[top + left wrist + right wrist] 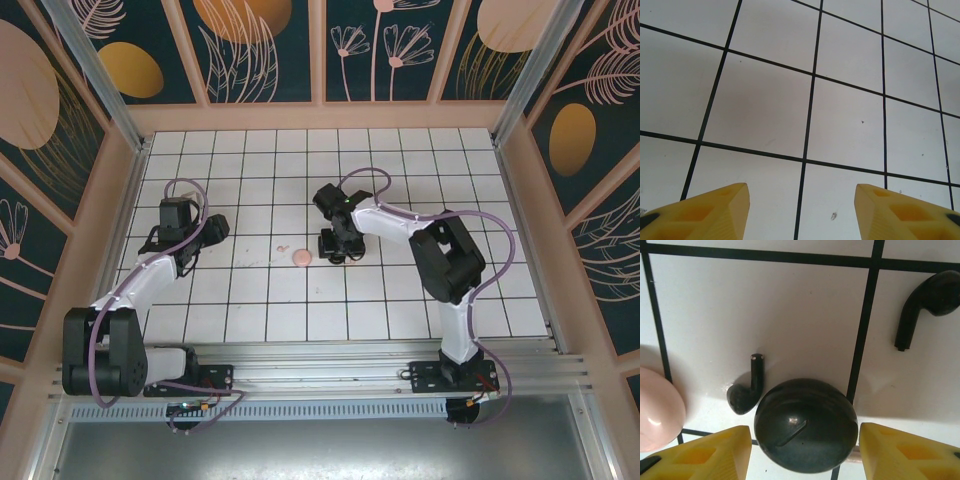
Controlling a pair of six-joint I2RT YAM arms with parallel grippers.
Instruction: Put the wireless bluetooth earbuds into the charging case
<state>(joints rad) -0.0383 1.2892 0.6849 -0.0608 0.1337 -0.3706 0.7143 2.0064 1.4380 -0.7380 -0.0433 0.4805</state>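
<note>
Your right gripper sat low over the white tiled table, with its yellow fingers parted on either side of the round black charging case. Each fingertip stood right at the case's edge, and I could not tell whether they were pressing it or just flanking it. One black earbud lay just to the left of the case, stem pointing away from the gripper, close by the left finger but outside the jaws. A second black earbud lay well beyond the right finger, one tile over. A pink case sat near the left finger. Your left gripper was released, its jaws spread over bare tiles with nothing between them, well apart from the earbuds.
</note>
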